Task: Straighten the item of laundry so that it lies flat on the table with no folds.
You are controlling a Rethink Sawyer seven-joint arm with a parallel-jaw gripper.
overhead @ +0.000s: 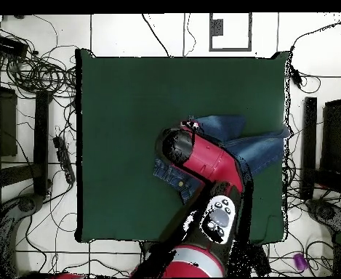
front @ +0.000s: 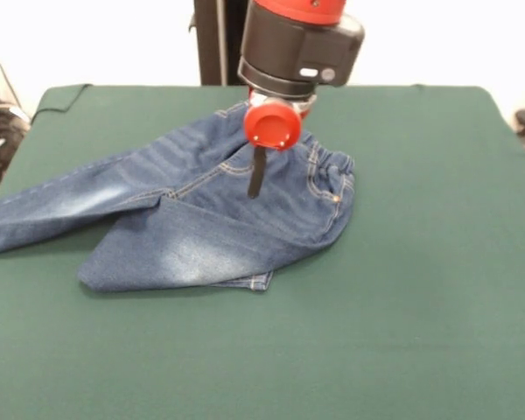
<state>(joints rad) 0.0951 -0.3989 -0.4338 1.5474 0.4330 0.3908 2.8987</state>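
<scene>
The item of laundry (front: 201, 219), a small pair of blue jeans, lies on the green table (front: 420, 280) left of centre. Its elastic waistband is bunched at the right. One leg stretches left to the picture's edge. The other leg is folded forward across it, its cuff pointing toward the near side. My gripper (front: 255, 188) hangs straight down over the seat just left of the waistband, its tip above the denim. In the overhead view the arm (overhead: 202, 163) covers much of the jeans (overhead: 260, 149), and the gripper is hidden beneath it.
The outstretched leg reaches the table's side edge (overhead: 286, 134). Bare green cloth (overhead: 129, 109) spreads wide on the other sides of the jeans. Cables and dark equipment (overhead: 27, 73) lie on the floor around the table.
</scene>
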